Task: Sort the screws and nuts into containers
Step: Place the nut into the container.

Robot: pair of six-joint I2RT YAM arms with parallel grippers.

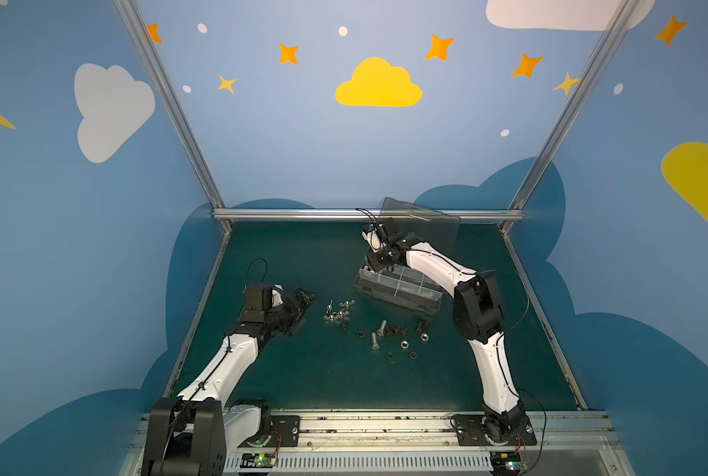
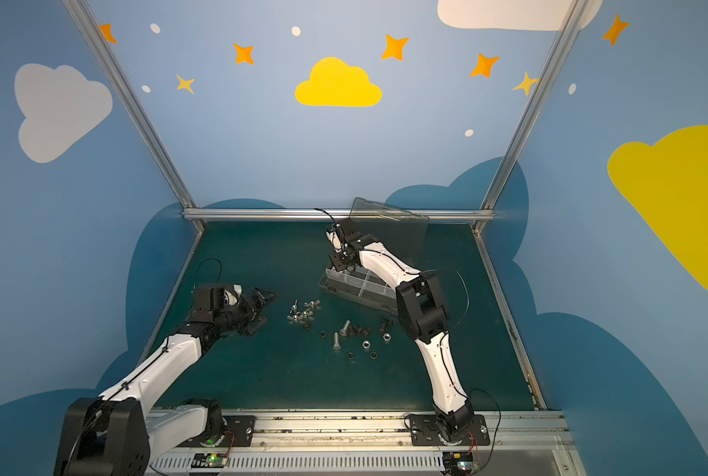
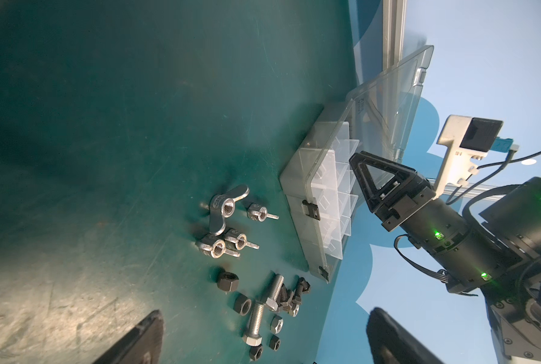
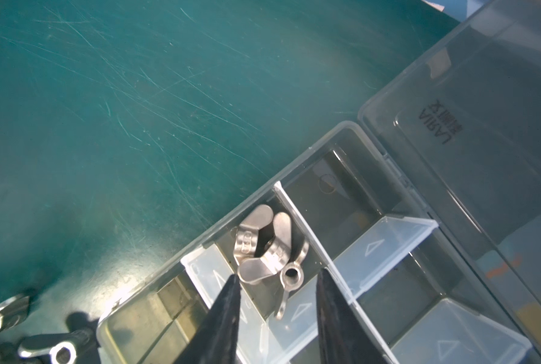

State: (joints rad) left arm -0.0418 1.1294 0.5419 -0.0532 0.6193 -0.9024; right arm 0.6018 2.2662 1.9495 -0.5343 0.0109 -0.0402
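winged pieces in box compartment; bolts, nuts loose beside

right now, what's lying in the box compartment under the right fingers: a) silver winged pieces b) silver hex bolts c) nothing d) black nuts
a: in the right wrist view, silver winged pieces lie in a compartment of the organizer box, below the parted right fingers.

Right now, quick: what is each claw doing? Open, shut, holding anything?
Left claw: open, holding nothing.
Right claw: open, empty, over the box compartment where winged metal pieces lie.
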